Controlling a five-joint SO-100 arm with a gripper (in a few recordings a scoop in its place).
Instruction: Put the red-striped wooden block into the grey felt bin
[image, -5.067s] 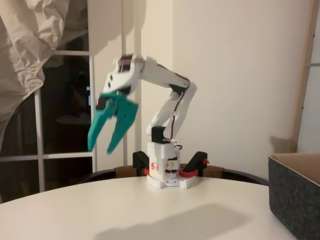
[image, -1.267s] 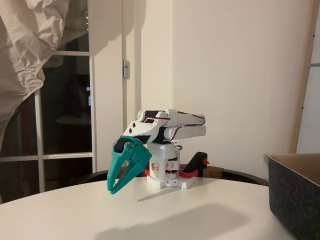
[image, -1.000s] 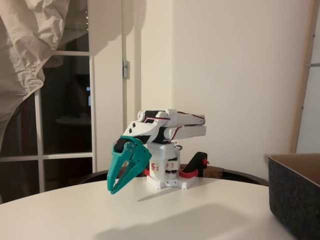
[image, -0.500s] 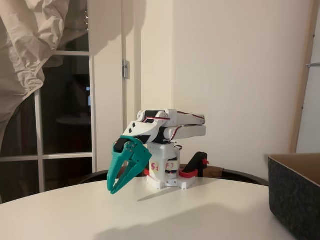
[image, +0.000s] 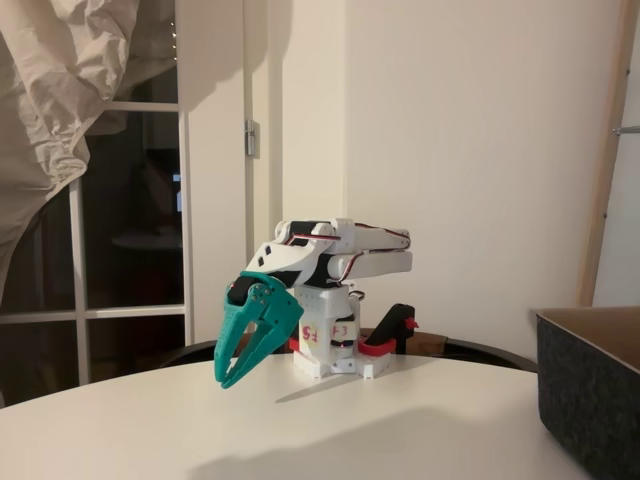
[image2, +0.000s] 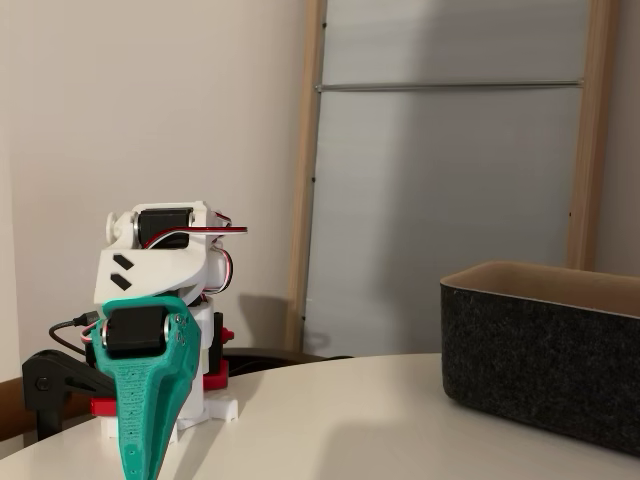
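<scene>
Only the charcoal-walled, tan-lined grey felt bin (image2: 540, 350) shows on the table (image: 300, 430)

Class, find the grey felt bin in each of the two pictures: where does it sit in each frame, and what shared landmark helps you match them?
A fixed view: the grey felt bin sits at the lower right edge, cut off by the frame, on the white table.
Another fixed view: the bin sits at the right, its front wall and tan rim cut off by the frame.
Shared landmark: the folded arm's teal tool, pointing down, left of the bin in both fixed views.
</scene>
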